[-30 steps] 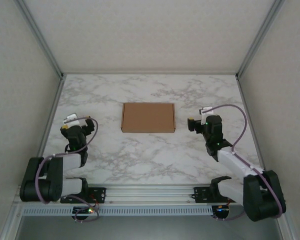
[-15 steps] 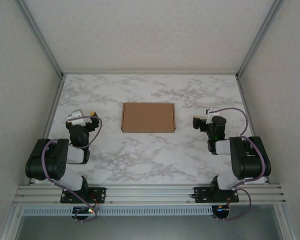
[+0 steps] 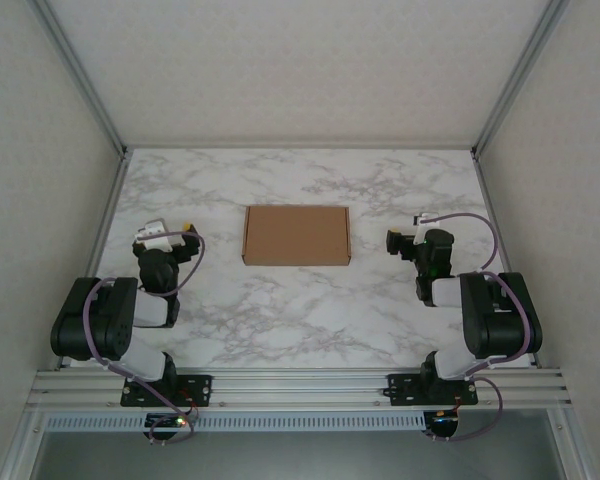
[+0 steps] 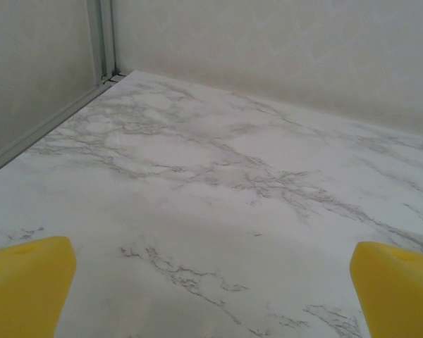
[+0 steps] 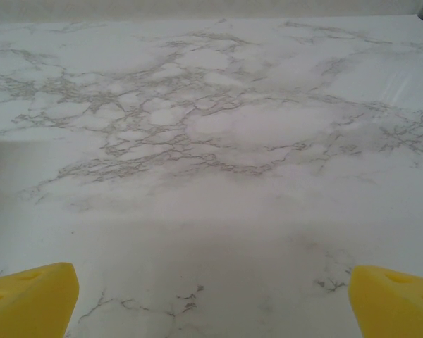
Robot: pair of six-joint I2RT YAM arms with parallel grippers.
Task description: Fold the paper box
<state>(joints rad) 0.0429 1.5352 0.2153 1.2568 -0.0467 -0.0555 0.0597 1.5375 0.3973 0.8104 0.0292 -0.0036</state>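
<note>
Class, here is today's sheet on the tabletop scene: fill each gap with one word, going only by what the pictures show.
1. The paper box is plain ____ in colour.
2. It lies flat on the marble table, ____ the left gripper and the right gripper.
3. Neither gripper holds anything, and the jaws of both stand ____.

Missing words: brown; between; open.

White marble-patterned table [image 3: 280, 320]; closed brown paper box [image 3: 296, 235] lies flat near its middle, centred between the sides.
</note>
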